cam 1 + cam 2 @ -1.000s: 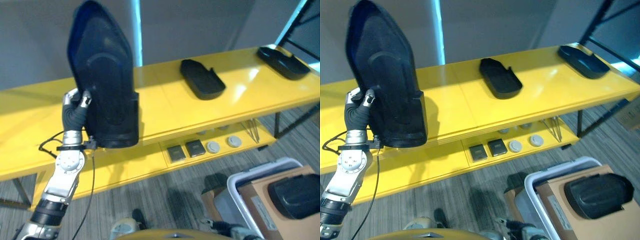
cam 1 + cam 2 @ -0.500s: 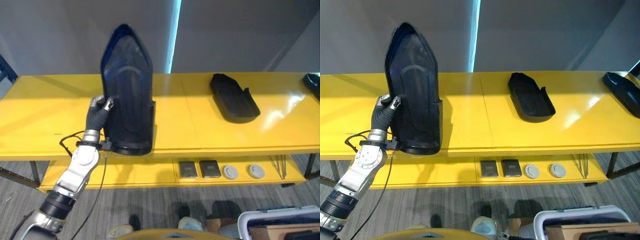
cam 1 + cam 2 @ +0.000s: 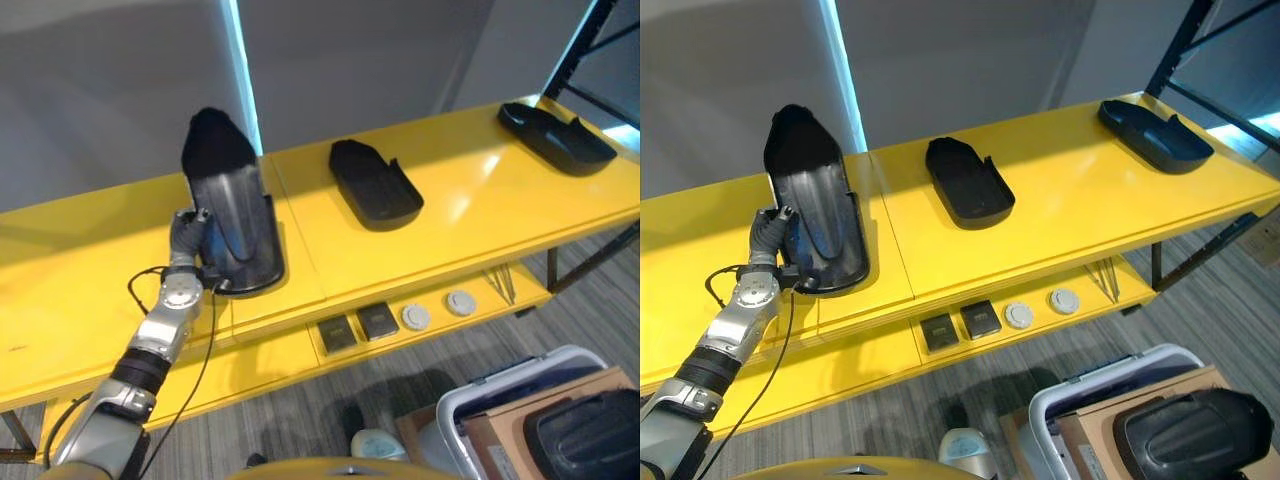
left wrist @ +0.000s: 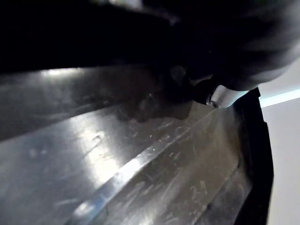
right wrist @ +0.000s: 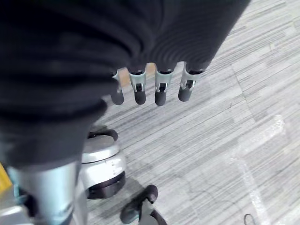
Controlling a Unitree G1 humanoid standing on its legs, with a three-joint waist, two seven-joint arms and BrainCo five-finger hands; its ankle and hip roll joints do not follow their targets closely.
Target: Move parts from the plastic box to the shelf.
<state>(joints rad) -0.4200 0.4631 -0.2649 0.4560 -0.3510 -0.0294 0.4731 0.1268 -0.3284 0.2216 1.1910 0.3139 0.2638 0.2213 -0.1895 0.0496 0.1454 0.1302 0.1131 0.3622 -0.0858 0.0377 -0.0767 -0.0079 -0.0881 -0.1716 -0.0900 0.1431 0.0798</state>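
Your left hand grips a black moulded part by its left edge, fingers curled on the rim. The part sits on the yellow shelf, wide rounded end down on the top board, pointed end tipped up and leaning back toward the grey wall. It's a long shoe-sole shape w/ a raised lip all round, hollow side facing you. The inner face is glossy and scuffed; in the left wrist view the part shows fine scratches and a bright ridge line.

Two more black parts of the same shape lie flat on the top board, hollow side up: a 2nd part near the middle, well apart from yours, and a 3rd part at the far right end. The shelf top is smooth, shiny yellow w/ a seam between boards.

On the lower board there are two dark square pieces and two pale round discs, in a row.

The white plastic box sits on the grey carpet at lower right, holding a brown cardboard sheet and a matte black part on top.

Your right hand hangs over the carpet, fingers loosely straight, holding nothing.
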